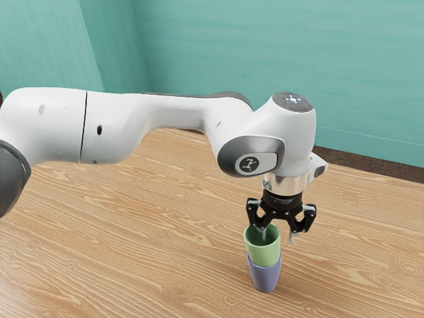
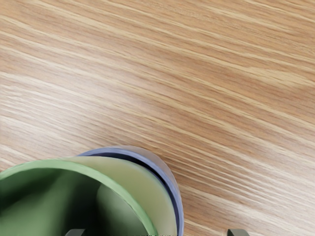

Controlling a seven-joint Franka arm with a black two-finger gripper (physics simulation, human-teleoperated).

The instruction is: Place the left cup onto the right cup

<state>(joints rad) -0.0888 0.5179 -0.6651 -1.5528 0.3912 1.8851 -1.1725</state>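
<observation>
Exterior view: the green cup (image 1: 262, 246) sits nested in the purple cup (image 1: 264, 275), which stands upright on the wooden table (image 1: 132, 218) toward the exterior view's right. The gripper (image 1: 279, 235) hangs right over them, claw spread wide, one finger dipping inside the green rim and one outside, gripping nothing as far as I can see. Looks like the release step to me; the next move needs a straight lift so the stack isn't nudged.

Wrist view: green cup (image 2: 123, 187) inside the purple cup (image 2: 162, 169), just under the hand, bare table (image 2: 197, 73) beyond.

Count: two cups, one green, one purple.
</observation>
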